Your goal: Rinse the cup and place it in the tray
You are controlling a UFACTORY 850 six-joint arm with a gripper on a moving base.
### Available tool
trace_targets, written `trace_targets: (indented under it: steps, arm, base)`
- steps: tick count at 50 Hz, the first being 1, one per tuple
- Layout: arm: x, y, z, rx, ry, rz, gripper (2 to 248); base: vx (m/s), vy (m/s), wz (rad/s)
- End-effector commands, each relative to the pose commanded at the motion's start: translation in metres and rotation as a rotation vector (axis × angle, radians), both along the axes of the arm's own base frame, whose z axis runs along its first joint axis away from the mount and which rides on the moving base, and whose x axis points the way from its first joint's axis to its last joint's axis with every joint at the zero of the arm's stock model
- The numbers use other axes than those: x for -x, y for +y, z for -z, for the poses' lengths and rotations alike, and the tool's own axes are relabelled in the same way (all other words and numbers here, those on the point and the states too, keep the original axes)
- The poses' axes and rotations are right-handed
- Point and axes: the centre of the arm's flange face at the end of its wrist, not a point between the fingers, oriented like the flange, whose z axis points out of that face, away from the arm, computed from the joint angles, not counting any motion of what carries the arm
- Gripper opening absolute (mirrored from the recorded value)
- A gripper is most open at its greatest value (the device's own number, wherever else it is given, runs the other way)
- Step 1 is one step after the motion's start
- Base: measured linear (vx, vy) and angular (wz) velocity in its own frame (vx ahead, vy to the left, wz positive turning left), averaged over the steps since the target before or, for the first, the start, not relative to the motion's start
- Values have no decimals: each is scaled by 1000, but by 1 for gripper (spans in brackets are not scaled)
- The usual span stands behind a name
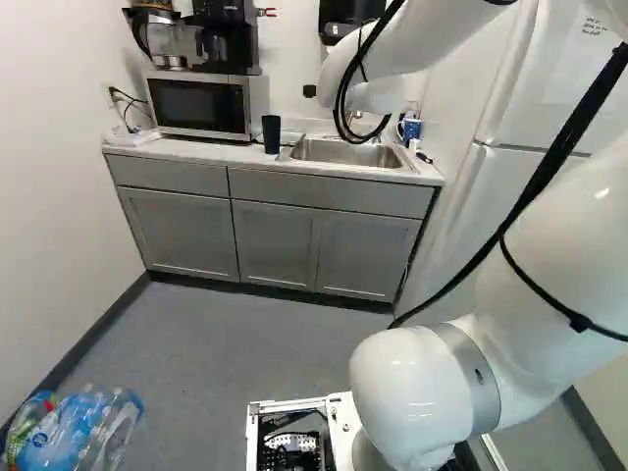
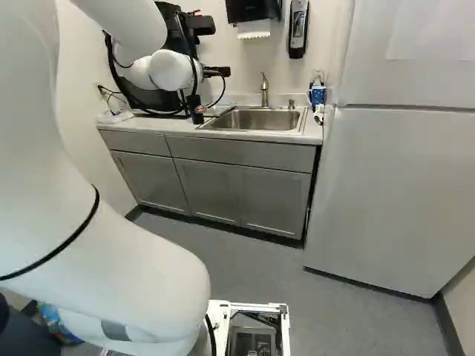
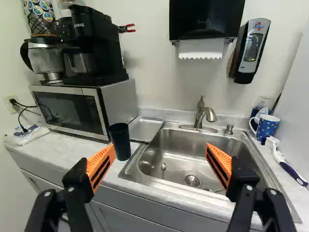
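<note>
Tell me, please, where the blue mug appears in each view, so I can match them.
Left base view: the mug, upper right of centre, just past the sink.
Right base view: right of the sink, near the fridge.
Wrist view: ahead of the gripper, beside the brush.
Shared landmark: the sink.

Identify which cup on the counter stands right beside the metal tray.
The tall dark cup, between the microwave and the sink; the spotted blue mug stands across the sink from the tray.
</note>
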Motion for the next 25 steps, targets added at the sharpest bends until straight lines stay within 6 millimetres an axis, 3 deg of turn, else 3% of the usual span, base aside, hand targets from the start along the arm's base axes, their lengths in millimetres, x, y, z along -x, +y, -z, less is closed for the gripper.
trace_targets:
  steps: [25]
  arm:
    - [0, 0, 0, 0, 0, 0, 247]
  base:
    - [174, -28, -11]
